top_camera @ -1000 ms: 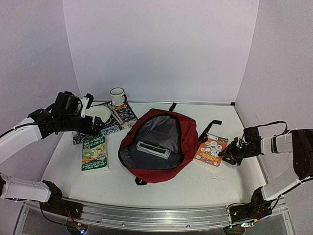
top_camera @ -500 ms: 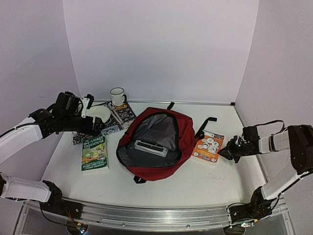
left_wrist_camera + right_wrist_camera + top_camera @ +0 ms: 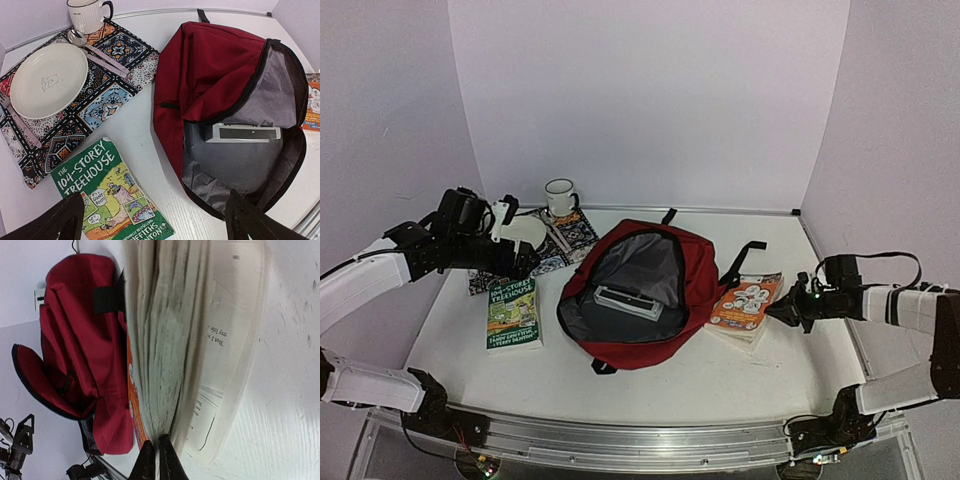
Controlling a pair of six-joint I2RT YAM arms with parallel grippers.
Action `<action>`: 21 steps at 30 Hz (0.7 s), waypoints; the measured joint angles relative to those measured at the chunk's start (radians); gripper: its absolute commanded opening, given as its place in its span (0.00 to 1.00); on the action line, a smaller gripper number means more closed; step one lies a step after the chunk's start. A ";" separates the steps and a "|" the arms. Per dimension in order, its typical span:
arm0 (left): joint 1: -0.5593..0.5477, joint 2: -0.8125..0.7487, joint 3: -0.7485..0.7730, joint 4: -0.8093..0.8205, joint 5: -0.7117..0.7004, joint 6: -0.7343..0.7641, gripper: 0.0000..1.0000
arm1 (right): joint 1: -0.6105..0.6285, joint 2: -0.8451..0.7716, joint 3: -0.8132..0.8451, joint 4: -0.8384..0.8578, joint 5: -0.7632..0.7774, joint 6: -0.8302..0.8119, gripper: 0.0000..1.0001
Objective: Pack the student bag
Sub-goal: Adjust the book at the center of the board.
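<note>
The student bag (image 3: pixel 705 275) lies flat in the middle of the white table (image 3: pixel 740 370). It is dark red. Its zip is open wide, so the grey inside shows. A small white and grey box (image 3: pixel 628 302) lies inside it. A black strap sticks out on its right side.

My right gripper (image 3: pixel 790 312) is low by the table, to the right of the bag. Its two fingers (image 3: pixel 148 460) are pressed together and pinch the right edge of an orange book (image 3: pixel 748 300). The book lies right next to the bag, and its pages fan apart by my fingers.

My left gripper (image 3: pixel 155 222) hangs in the air over the left side of the table and holds nothing. Its fingers (image 3: pixel 60 222) are spread far apart. Below it lies a green book (image 3: pixel 514 312) called The 104-Storey Treehouse, just left of the bag and not touching it. Behind that book is a patterned mat (image 3: pixel 117 95) with a white plate (image 3: pixel 48 80) and a spoon (image 3: pixel 95 52) on it. A white mug (image 3: pixel 559 196) stands at the mat's far edge.
</note>
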 measured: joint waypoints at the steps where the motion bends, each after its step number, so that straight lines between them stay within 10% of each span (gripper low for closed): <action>1: 0.000 0.001 0.000 0.003 0.003 0.000 0.99 | 0.002 -0.017 -0.004 -0.026 -0.008 -0.008 0.00; 7: 0.001 0.016 0.000 0.012 0.051 0.001 0.99 | 0.034 -0.130 -0.010 -0.180 -0.036 -0.066 0.03; 21: 0.001 0.017 -0.005 0.029 0.086 0.002 0.99 | 0.042 -0.086 -0.031 -0.182 0.191 -0.075 0.67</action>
